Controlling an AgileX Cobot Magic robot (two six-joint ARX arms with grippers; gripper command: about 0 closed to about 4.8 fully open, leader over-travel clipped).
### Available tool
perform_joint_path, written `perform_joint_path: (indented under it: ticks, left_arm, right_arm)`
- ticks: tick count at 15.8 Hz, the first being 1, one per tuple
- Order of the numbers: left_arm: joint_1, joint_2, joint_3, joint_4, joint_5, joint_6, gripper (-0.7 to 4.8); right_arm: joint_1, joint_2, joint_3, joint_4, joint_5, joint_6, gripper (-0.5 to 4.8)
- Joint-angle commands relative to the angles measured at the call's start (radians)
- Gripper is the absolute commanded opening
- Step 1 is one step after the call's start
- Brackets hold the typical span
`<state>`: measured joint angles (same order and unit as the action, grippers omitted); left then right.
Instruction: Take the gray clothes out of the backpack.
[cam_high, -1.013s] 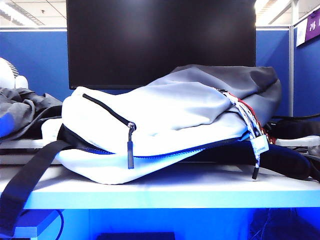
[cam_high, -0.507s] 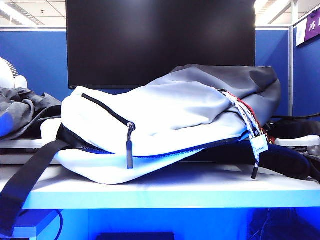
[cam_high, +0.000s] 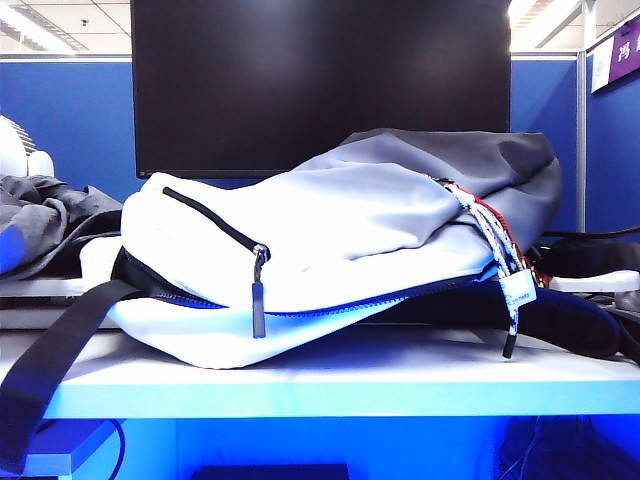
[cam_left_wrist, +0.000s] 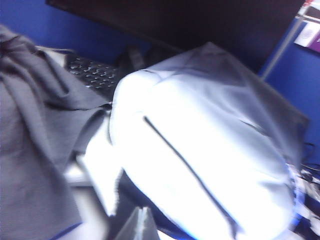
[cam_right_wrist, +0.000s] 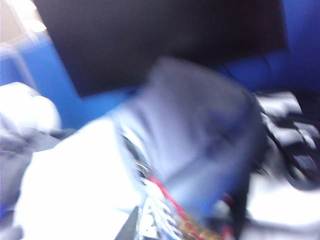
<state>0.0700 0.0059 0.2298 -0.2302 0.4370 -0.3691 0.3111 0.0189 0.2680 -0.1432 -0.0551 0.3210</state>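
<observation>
Gray clothes already out, heaped on counter left of backpack. Left tool nearer, tips together, empty; right tool likewise shut, at backpack's right end.

Backpack on table, before monitor; gray clothes left, beside backpack.

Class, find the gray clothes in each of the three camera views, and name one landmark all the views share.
Exterior view: gray clothes lie at the left edge, outside the backpack, beside its white end.
Left wrist view: gray clothes fill the left side, next to the backpack.
Right wrist view: too blurred to tell; a grayish patch at the left edge may be them.
Shared landmark: the black monitor behind the backpack.
</observation>
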Motion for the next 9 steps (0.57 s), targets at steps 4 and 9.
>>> perform_joint_path:
  ticks: [4, 9]
  left_arm:
    - [0.0, -0.003, -0.019, 0.031, -0.122, -0.005, -0.05]
    - [0.0, -0.003, -0.019, 0.027, -0.121, -0.005, -0.05]
  right_arm:
    - [0.0, 0.0, -0.232, 0.209, 0.184, -0.003, -0.05]
    - [0.001, 0.0, -0.232, 0.137, 0.185, -0.003, -0.06]
